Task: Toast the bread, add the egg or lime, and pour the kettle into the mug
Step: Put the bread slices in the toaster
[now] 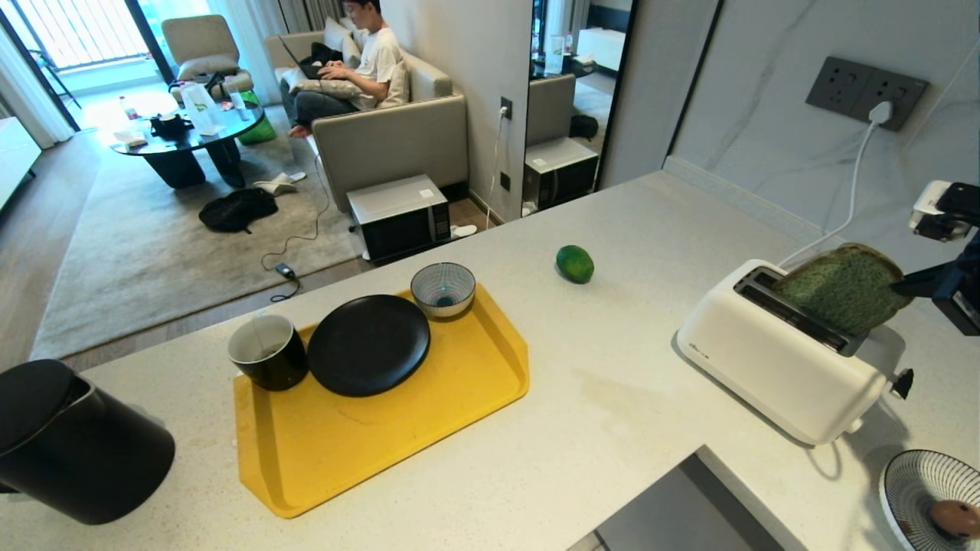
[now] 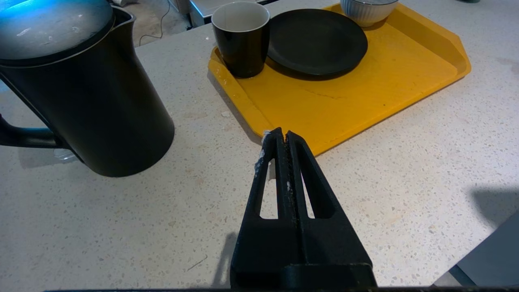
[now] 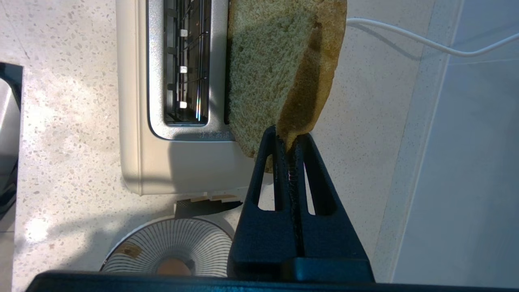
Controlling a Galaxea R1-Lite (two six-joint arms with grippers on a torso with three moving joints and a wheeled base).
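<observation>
Speckled white stone forms the desk (image 1: 612,428), which runs along a marble wall with a living room beyond its far edge. On it, at about 3 o'clock in the head view, the thick slice of pale green bread with an olive-brown crust (image 1: 842,291) stands tilted with its lower edge in the rear slot of the white two-slot toaster (image 1: 773,367); most of the slice is above the slot. The right hand (image 3: 288,140) is clenched on the slice's crust at the upper corner farthest from the slot, reaching in from the right edge of the head view (image 1: 907,287). The toaster's front slot is bare, and its white cord runs up to a grey wall socket (image 1: 865,90).

At 5 o'clock from the toaster, a white plate with black radial stripes (image 1: 907,478) carries the pinkish-tan egg (image 1: 955,518). The glossy green lime (image 1: 575,263) lies alone on the desk at 10 o'clock from the toaster, well apart from it.

Near the middle, a yellow plastic tray (image 1: 429,413) holds the short black mug with a white inside (image 1: 268,352), a flat round black plate (image 1: 368,344) touching it, and a blue-striped white bowl (image 1: 442,288) at the tray's far corner. The tall matte black kettle (image 1: 69,444) stands at 8 o'clock, off the tray.

The left hand (image 2: 282,136) hangs clenched and empty over the desk, just beside the tray's near edge and near the kettle.

A person sits on a grey sofa (image 1: 398,130) in the background.
</observation>
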